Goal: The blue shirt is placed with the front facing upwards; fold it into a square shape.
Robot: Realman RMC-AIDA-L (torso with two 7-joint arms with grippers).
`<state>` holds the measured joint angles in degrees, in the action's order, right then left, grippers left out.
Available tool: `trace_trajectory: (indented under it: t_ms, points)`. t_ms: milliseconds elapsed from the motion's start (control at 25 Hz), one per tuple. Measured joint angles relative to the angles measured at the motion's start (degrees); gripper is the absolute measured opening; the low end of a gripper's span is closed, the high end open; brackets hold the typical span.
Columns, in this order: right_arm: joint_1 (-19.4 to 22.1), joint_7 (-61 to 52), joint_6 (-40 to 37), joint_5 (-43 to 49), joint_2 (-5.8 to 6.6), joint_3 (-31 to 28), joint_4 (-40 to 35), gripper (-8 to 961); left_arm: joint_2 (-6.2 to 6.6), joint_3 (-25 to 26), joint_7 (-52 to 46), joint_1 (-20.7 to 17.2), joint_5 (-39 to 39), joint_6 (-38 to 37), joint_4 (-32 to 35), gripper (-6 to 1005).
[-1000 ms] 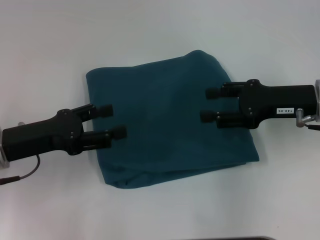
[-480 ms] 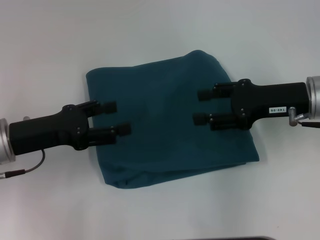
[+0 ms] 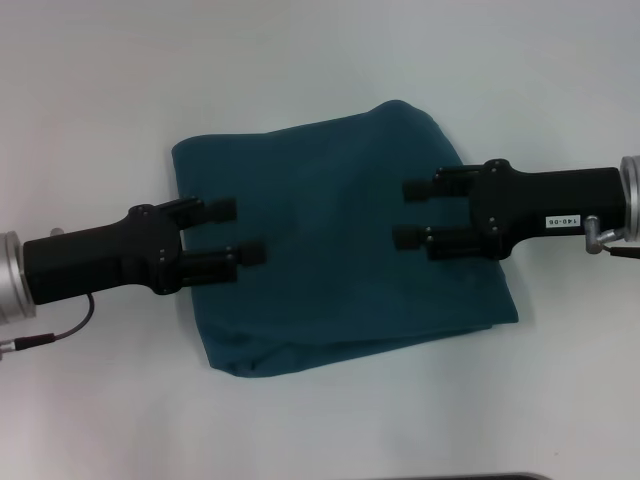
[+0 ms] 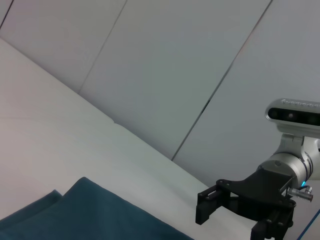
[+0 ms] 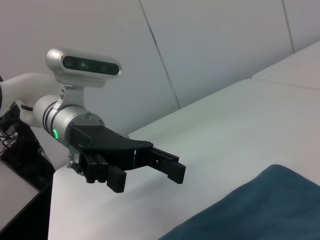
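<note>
With nothing between their pads, my left gripper (image 3: 236, 231) and right gripper (image 3: 408, 213) both have their black fingers spread apart and empty, pointing toward each other over the cloth. I read the left one over the shirt's left margin and the right one over its right half. In the wrist views each opposing gripper shows clear air beneath it, so I judge both to be above the fabric rather than pressing on it, though from the head view alone I cannot tell whether any fingertip grazes the surface.

Below them lies the dark teal-blue cotton shirt (image 3: 330, 260), gathered into a compact, roughly four-sided bundle near the middle of the plain white table (image 3: 320, 60). No sleeves, neck opening or lettering show; only plain fabric faces up. A layered edge runs along the near side, with a lower layer poking out at the near left corner.

My judgement is that the folding is essentially done: the shape is close to square, if skewed, with a bulging far right corner. What remains, if anything, is tidying the edges and taking my arms clear.
</note>
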<state>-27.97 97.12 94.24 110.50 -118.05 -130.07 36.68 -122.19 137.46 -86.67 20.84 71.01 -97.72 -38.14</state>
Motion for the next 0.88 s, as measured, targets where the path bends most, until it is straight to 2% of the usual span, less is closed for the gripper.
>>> trace_trajectory:
  t_ms: [880]
  points:
    - [-0.2,0.0,-1.0,-0.2,-0.18,-0.1,0.0,748,-0.06,0.0,-0.1,0.1,0.0,0.1,0.0,905]
